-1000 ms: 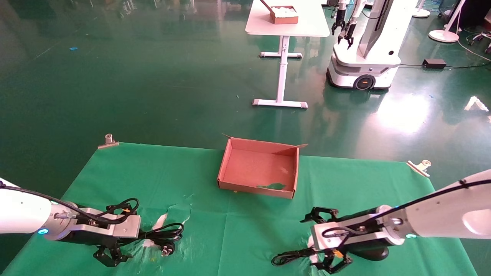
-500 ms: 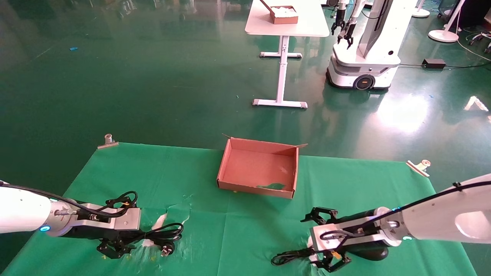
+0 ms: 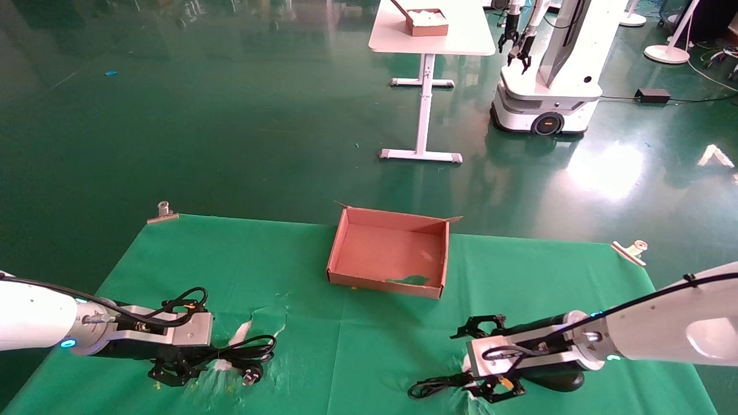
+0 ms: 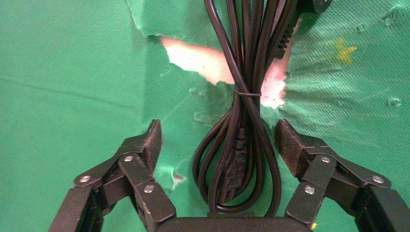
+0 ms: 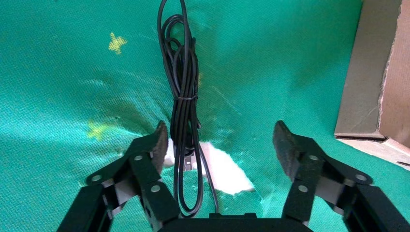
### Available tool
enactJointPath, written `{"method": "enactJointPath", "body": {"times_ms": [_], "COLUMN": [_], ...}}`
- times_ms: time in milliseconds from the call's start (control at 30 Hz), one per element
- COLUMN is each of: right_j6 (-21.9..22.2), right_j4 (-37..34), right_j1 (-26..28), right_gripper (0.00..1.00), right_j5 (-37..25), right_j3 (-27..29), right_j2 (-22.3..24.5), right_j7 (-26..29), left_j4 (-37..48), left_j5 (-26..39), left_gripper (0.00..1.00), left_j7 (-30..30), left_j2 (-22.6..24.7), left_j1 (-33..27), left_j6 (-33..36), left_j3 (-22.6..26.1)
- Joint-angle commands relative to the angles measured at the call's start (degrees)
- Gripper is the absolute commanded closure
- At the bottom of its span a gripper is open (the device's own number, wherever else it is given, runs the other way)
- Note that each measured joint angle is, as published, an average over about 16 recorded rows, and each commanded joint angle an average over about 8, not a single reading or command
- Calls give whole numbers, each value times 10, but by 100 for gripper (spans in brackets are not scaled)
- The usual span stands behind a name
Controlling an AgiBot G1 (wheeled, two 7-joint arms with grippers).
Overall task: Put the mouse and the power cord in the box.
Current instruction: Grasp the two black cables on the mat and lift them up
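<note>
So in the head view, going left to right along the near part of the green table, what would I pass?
Left gripper → power cord → thin mouse cable → right gripper → mouse.

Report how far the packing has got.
Nothing is packed: the box is empty. Both grippers are open and low. The left gripper straddles the power cord on the cloth. The right gripper is over the mouse cable, with the mouse beneath the arm. Left: grasp, carry and drop both.
</note>
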Motion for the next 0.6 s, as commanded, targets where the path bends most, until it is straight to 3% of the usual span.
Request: {"method": "enactJointPath", "body": {"times_ms": [33,600], "right_j6": [0,-1], "right_j4": [1,4], "right_j1": [0,-1], "right_gripper": [100,100], "right_j5": [0,1], "right_j3": [0,0], "right_j2": [0,2], "right_j7": [0,2], "left_j4": [-1,-5], "left_j5": [0,-1], "left_gripper": [100,100], "left_j7": [0,-2], "left_j2": [0,-1], "left_j1": [0,1], "left_j6": [1,2], "left_j3": [0,-1]}}
